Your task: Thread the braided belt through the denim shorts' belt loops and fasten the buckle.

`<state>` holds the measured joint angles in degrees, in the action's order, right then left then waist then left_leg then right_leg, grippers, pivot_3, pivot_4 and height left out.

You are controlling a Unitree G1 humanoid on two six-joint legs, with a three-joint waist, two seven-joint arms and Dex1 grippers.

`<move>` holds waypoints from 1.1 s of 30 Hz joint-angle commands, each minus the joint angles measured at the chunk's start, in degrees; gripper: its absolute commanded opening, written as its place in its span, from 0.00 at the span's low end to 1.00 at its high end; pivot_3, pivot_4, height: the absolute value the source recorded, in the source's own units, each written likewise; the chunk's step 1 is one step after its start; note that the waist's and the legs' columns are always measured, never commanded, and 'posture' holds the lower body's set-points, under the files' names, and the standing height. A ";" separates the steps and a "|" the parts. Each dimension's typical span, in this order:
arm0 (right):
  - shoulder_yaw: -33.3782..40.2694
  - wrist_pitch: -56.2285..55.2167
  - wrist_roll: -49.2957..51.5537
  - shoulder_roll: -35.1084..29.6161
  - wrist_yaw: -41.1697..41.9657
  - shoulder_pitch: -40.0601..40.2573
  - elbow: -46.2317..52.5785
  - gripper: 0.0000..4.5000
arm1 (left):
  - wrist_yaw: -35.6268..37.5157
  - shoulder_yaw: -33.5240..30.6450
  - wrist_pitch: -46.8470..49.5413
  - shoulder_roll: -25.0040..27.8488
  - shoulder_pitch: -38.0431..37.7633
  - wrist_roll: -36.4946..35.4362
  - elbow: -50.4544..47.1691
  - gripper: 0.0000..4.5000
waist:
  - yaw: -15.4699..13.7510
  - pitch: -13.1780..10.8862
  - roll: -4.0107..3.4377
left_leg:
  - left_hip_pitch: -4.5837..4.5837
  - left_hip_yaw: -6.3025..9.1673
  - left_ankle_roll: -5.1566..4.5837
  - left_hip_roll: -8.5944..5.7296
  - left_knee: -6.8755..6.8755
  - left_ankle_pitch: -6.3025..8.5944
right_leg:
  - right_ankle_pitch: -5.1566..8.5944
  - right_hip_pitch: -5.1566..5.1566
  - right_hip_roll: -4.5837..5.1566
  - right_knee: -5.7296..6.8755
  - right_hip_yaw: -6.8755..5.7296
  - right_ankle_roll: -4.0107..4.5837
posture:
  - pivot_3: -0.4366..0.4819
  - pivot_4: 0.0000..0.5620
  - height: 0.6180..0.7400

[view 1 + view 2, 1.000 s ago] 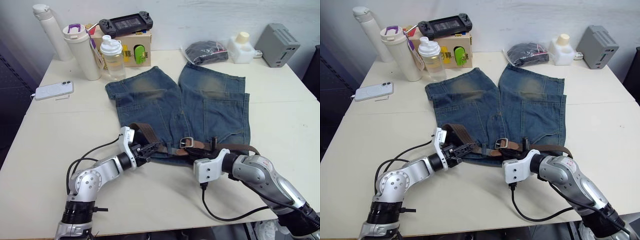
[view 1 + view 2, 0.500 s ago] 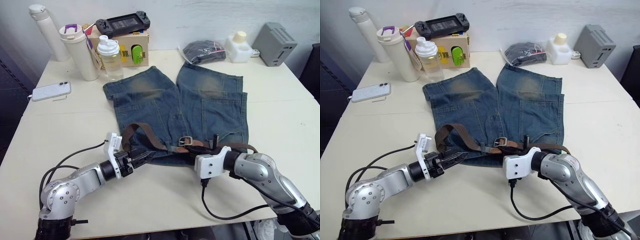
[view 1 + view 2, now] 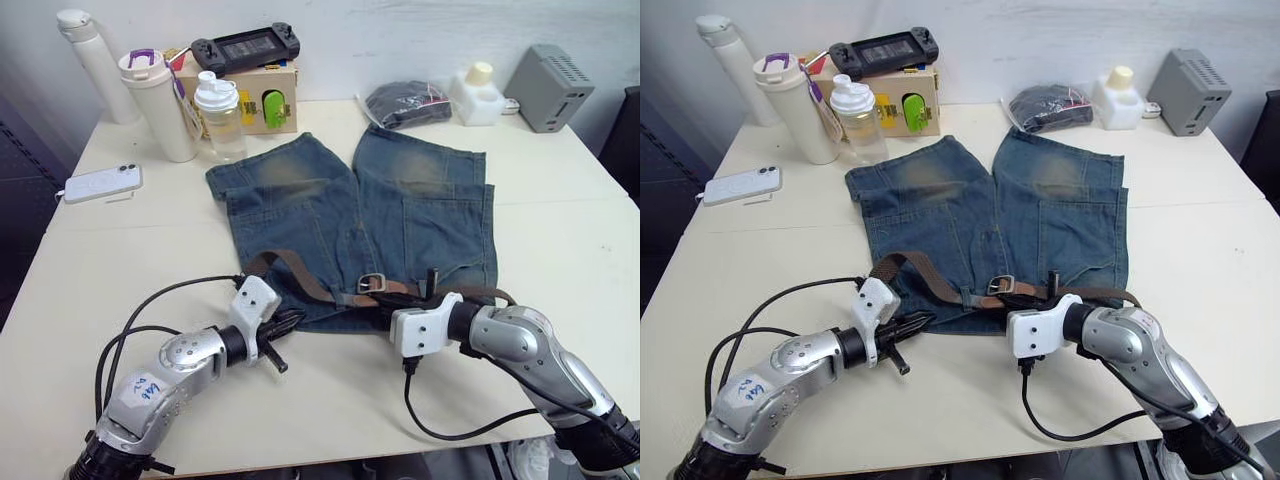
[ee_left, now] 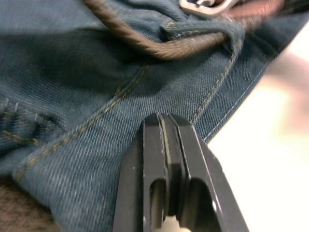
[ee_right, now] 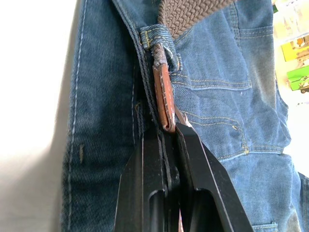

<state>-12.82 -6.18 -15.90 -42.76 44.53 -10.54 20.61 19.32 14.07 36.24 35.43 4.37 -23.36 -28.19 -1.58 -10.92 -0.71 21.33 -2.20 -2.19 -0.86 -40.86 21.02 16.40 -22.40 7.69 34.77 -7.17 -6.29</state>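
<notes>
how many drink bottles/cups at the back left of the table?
3. A tall white flask stands at the far left corner, a white tumbler with a purple lid beside it, and a clear shaker bottle before the wooden box. More may be hidden behind.

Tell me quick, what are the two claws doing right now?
Left end effector: shut, holding the edge of the shorts' waistband.
Right end effector: shut on the belt tip.
</notes>
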 commanded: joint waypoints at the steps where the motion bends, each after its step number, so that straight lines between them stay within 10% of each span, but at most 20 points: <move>1: 4.53 1.91 4.72 -1.29 1.72 0.21 4.96 0.00 | 0.69 2.98 -0.07 0.46 -1.93 5.85 5.10 0.02 | -0.08 0.01 -0.03 | -0.02 0.00 0.00 0.00 0.01 0.00 | 0.00 0.01 0.05 0.00 0.01 0.00 | 0.48 0.27 0.59; 10: 12.39 9.50 13.13 -6.09 6.34 0.90 10.44 0.00 | 2.39 2.66 -1.17 -2.10 -1.50 8.58 6.71 0.02 | -1.63 0.01 -0.06 | -0.01 0.03 -0.04 -0.02 -0.01 -0.01 | 0.00 0.01 0.30 0.01 -0.03 0.00 | 0.48 0.27 0.59; 33: 1.43 7.21 3.03 -2.83 2.56 5.58 6.81 0.00 | 3.84 0.97 -0.38 -3.74 -1.91 10.14 5.35 0.02 | -1.17 0.07 -0.11 | -0.12 0.02 -0.03 0.01 0.00 -0.01 | 0.01 0.05 0.26 0.10 -0.05 0.02 | 0.48 0.27 0.59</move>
<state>-12.17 1.49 -14.00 -44.93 46.08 -5.67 25.54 23.43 14.59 32.55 31.30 4.24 -15.62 -26.19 -2.75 -10.85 -0.82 21.21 -2.17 -2.22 -0.84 -40.87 21.01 16.41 -22.35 7.95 34.87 -7.22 -6.27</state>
